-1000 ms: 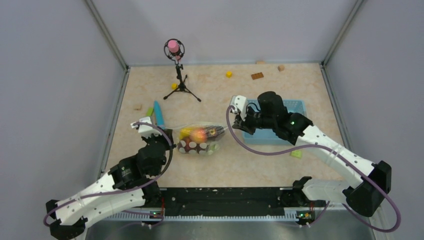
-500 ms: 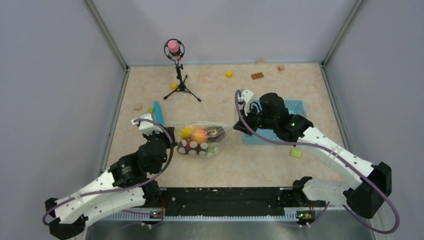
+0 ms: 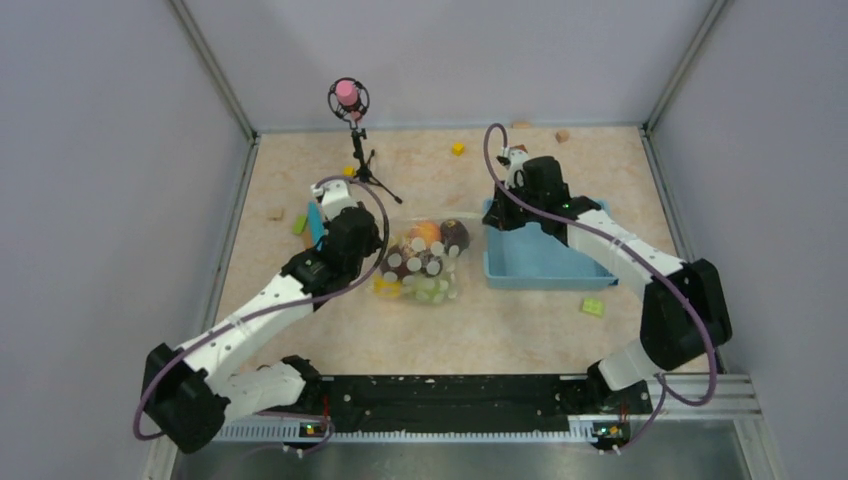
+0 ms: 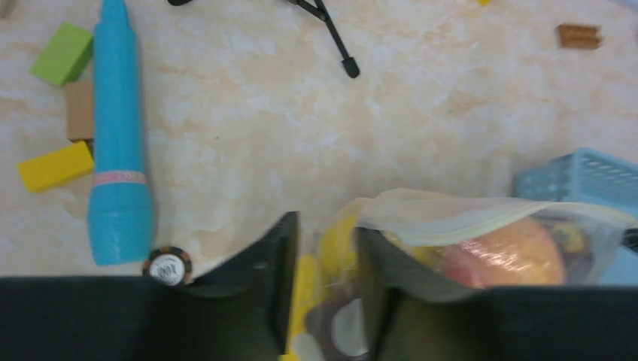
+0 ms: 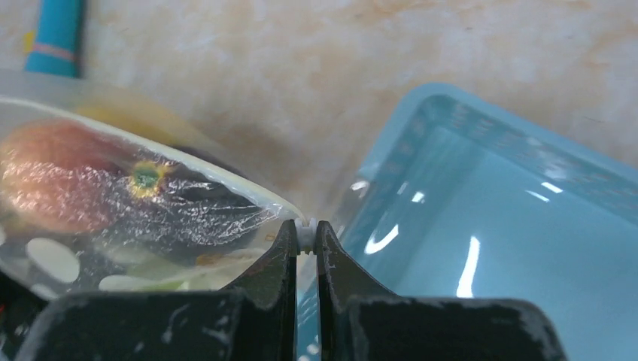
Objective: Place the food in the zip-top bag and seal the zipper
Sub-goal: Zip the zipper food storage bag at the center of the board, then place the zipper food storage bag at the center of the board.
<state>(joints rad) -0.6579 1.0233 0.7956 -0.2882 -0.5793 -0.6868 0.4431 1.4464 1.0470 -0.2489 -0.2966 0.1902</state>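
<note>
The food (image 3: 428, 232) is seen packed inside the zip-top bag (image 3: 425, 262) at the table's centre, with the blue basket (image 3: 545, 265) at its 3 o'clock. Its 9 o'clock end is being released by the left gripper (image 4: 325, 226), jaws narrowly apart. The 2 o'clock corner is pinched by the tightly closed right gripper (image 5: 305, 229). Loading is judged done, but the zipper (image 5: 248, 194) appears unsealed.

Both arms reached farther from their bases, and the left gripper (image 4: 325, 295) and right gripper (image 5: 305, 238) carried the clear white-dotted plastic zip-top bag (image 3: 426, 264) back, nearer the light-blue mesh basket (image 3: 541, 284).
</note>
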